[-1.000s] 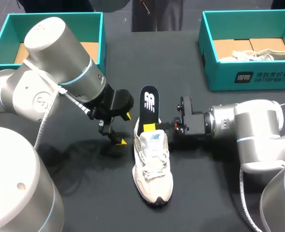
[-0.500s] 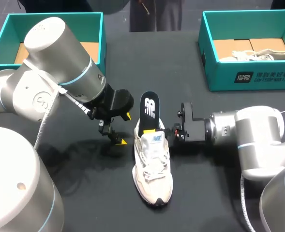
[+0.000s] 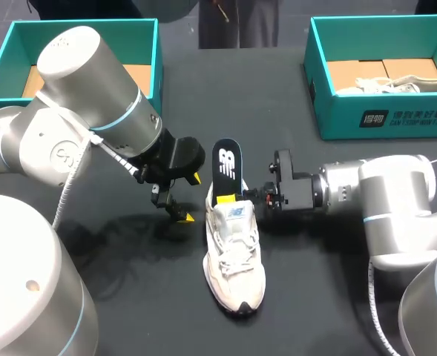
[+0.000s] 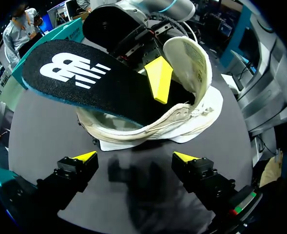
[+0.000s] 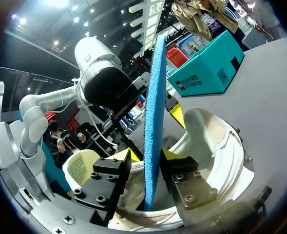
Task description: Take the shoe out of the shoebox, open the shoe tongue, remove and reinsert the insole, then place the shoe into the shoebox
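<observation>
Insole [image 3: 227, 165] half out of shoe [image 3: 233, 252], right gripper [image 5: 148, 157] open around it.
The shoe is lying on the table [image 3: 129, 297] between the arms, toe pointing toward the robot, and the insole is sticking up out of its heel opening. The right gripper's fingers are parted on either side of the insole just above the collar. The left gripper [image 4: 134, 157] is hovering spread wide just beside the heel, touching nothing. Left box [image 3: 157, 59] and right box [image 3: 381, 122] are sitting at the far corners, well apart from the shoe.
</observation>
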Tool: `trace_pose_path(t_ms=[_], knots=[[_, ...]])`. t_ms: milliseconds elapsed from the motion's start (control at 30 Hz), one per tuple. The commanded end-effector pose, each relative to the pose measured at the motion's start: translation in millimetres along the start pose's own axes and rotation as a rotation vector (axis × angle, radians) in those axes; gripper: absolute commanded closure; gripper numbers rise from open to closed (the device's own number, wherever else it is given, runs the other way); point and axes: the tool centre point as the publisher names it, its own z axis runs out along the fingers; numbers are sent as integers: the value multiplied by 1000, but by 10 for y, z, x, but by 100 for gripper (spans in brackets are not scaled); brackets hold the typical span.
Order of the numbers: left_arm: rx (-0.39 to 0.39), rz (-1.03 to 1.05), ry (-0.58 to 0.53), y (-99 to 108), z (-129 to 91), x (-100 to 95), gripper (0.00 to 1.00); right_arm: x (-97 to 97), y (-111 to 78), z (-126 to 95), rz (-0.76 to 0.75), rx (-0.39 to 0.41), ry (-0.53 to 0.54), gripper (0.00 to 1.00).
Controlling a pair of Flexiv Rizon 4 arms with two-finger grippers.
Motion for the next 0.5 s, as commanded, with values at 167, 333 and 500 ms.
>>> trace_pose_path(t_ms=[167, 333, 500], knots=[[-1, 0, 1, -1, 5, 0, 0, 13, 118, -44, -11, 18, -10, 64], [-1, 0, 1, -1, 5, 0, 0, -16, 195, -63, -14, 19, -17, 66], [-1, 0, 1, -1, 5, 0, 0, -65, 253, -71, -9, 17, -22, 76]])
